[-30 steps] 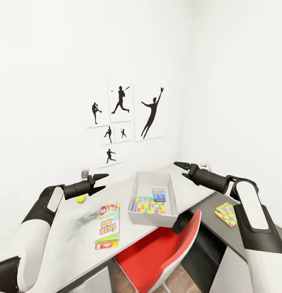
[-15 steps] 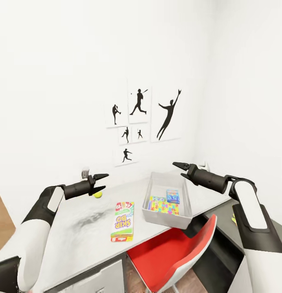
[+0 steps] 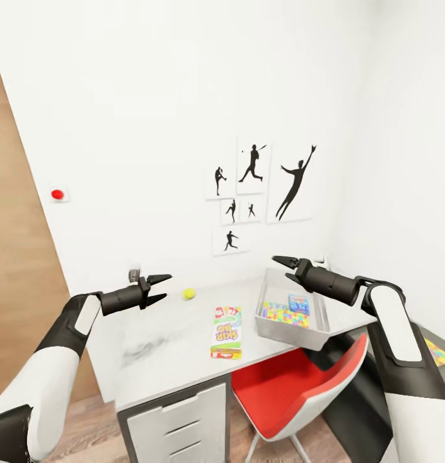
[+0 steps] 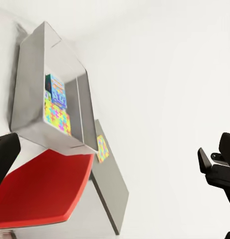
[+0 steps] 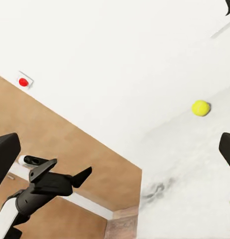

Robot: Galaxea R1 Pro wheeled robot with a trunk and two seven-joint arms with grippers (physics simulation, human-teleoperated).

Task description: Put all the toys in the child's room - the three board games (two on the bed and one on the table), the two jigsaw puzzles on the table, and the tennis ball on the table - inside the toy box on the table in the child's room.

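Left hand [image 3: 163, 289] open, empty | right hand [image 3: 281, 269] open, empty | both held up short of table [image 3: 158, 347], apart.

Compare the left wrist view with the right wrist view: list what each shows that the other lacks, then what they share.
Left wrist view alone: the toy box holding a jigsaw puzzle and a small blue game box, the red chair, a second puzzle on the dark cabinet, and the right hand.

Right wrist view alone: the tennis ball on the table, the wooden door, a red wall button, and the open left hand.

Shared: the white wall.
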